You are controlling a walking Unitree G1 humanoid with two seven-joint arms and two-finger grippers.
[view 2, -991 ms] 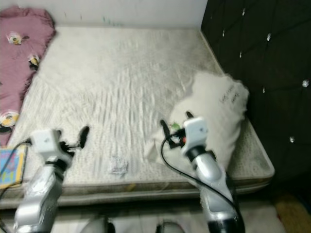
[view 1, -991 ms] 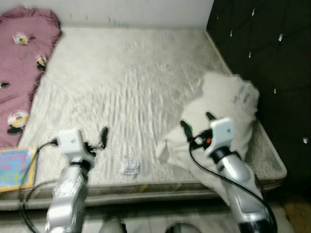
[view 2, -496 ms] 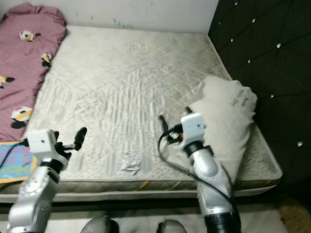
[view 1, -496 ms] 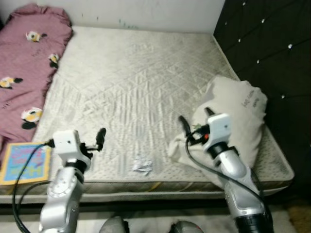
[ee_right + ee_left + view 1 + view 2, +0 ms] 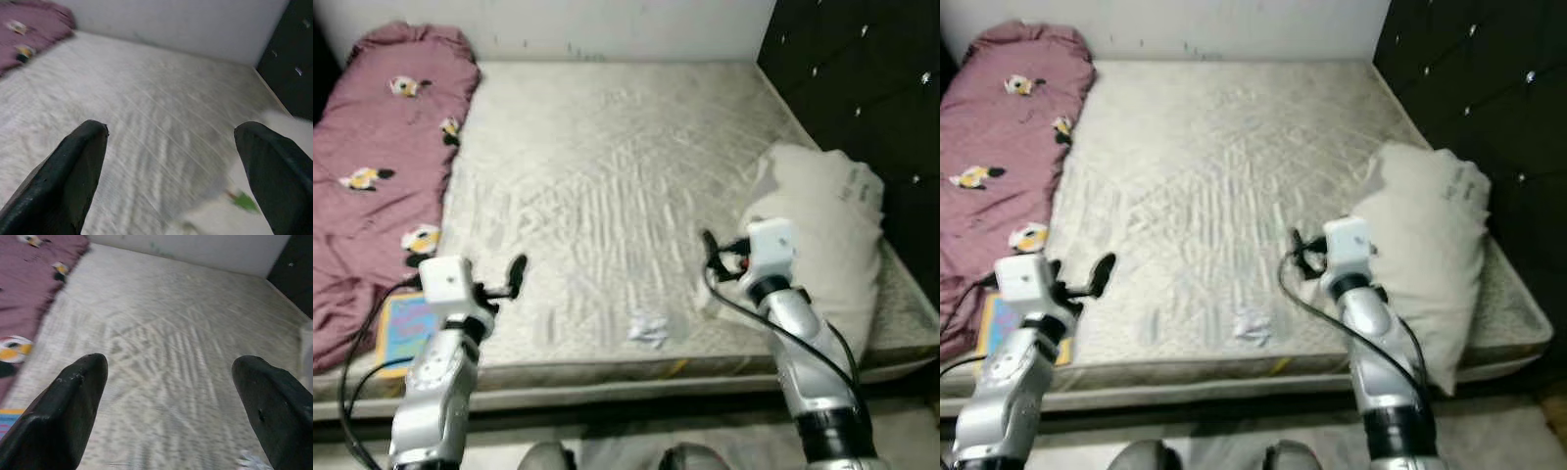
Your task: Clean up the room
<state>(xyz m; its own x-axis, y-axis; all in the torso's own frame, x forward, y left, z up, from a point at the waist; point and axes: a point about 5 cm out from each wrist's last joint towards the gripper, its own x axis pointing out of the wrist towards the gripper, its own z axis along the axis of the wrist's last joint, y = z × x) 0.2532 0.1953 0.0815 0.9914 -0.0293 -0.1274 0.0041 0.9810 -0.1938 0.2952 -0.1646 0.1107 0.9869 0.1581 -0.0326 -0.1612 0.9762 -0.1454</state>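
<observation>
A small crumpled white paper (image 5: 648,328) lies on the bare mattress (image 5: 607,176) near its front edge. A white pillow (image 5: 827,230) rests at the mattress's right side, against the black headboard. A pink blanket with cartoon faces is bunched along the left side, and a colourful book (image 5: 404,331) lies at the front left corner. My left gripper (image 5: 506,279) hovers open over the front left of the mattress, well left of the paper. My right gripper (image 5: 724,250) is open high above the pillow's left edge. Both wrist views show wide-spread fingers (image 5: 73,396) (image 5: 78,161) with nothing between them.
A black tufted headboard (image 5: 862,69) rises on the right and a white wall (image 5: 607,24) runs along the far side. The mattress's front edge (image 5: 607,377) lies right before me, with pale floor below it.
The whole picture has shifted rightward as the camera moved, so more of the pink blanket shows. Both grippers stay open and held out in front, empty.
</observation>
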